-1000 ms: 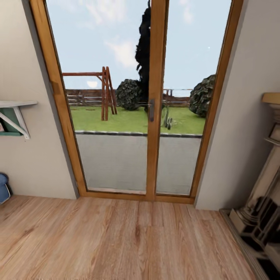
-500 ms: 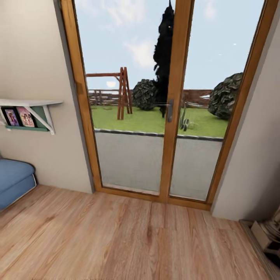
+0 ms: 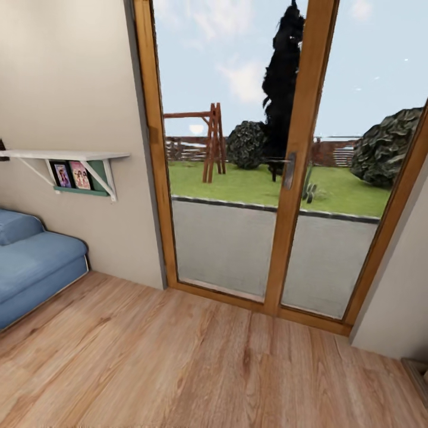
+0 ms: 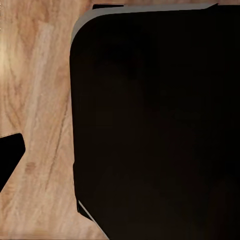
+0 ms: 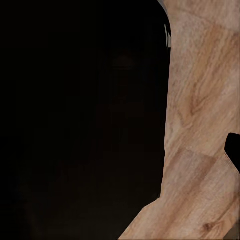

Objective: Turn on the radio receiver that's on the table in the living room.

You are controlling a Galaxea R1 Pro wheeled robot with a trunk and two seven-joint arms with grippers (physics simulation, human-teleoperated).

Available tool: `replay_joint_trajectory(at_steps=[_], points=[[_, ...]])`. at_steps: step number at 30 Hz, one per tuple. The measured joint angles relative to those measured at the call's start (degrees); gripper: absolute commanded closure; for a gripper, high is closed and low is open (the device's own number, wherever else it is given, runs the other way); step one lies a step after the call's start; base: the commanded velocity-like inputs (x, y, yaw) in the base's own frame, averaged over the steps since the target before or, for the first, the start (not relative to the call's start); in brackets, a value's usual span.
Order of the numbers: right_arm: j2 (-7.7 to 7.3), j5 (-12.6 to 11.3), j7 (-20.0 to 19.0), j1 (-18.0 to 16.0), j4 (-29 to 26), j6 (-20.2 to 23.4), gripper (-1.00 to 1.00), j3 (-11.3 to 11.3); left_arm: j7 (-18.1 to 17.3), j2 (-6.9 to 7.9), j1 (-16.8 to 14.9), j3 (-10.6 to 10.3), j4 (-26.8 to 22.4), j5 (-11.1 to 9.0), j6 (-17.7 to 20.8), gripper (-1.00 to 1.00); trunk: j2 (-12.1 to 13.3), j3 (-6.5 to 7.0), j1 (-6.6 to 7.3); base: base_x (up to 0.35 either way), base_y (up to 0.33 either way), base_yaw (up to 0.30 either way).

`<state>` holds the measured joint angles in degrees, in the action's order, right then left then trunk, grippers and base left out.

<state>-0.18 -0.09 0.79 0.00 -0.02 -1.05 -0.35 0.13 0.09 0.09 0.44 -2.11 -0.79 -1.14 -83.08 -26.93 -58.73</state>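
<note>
You are in the living room, on its light wood plank floor [image 3: 178,362], but the radio and its grey table are not before you from where you stand.

At about nine o'clock in the head view the end of a light blue sofa [image 3: 32,261] rests on the floor against the beige wall [image 3: 65,77]. Above it, near ten o'clock, a white shelf [image 3: 65,156] on slanted brackets juts from that wall, with a green rack under it holding two small pictures [image 3: 71,176].

Straight ahead, from twelve to about two o'clock, stands a glass double door [image 3: 279,178] in an orange-brown wooden frame. Its dark handle [image 3: 289,171] sits on the middle post. Through the glass you see a grey paved strip, a green lawn [image 3: 255,187], a wooden swing frame [image 3: 211,142], round dark bushes [image 3: 386,148], a tall dark tree and a fence under a pale blue sky. At four o'clock another stretch of beige wall [image 3: 398,285] closes the door's recess.

As for your arms, both wrist cameras look down at the plank floor, so each arm seems to hang low beside the body. In the left wrist view a large black rounded body [image 4: 155,125] with a thin grey edge covers most of the floor [image 4: 35,100]. The right wrist view has a similar black mass [image 5: 80,120] beside the planks [image 5: 200,125]. Small black shapes sit at the edges of both views, but you cannot tell how far open either gripper is, or whether it holds anything.
</note>
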Motion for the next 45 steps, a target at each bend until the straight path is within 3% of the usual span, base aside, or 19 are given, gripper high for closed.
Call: replay_joint_trajectory(at_steps=[6,16,45], points=[[0.00,0.0,0.0,0.0,0.0,0.0,-1.00,0.0,0.0,0.00,0.0,0.0,0.0,0.0,0.0,-1.00,0.0,0.00,0.00,0.000,0.000,0.271],[0.00,0.0,0.0,0.0,0.0,0.0,-1.00,0.0,0.0,0.05,0.0,0.0,0.0,-1.9,0.0,-1.00,0.0,0.00,0.00,0.000,0.000,0.271],[0.00,-0.1,0.0,0.0,0.0,0.0,-1.00,0.0,0.0,0.00,0.0,0.0,0.0,-2.0,-0.1,-1.00,0.0,0.00,0.00,0.000,0.000,0.271]])
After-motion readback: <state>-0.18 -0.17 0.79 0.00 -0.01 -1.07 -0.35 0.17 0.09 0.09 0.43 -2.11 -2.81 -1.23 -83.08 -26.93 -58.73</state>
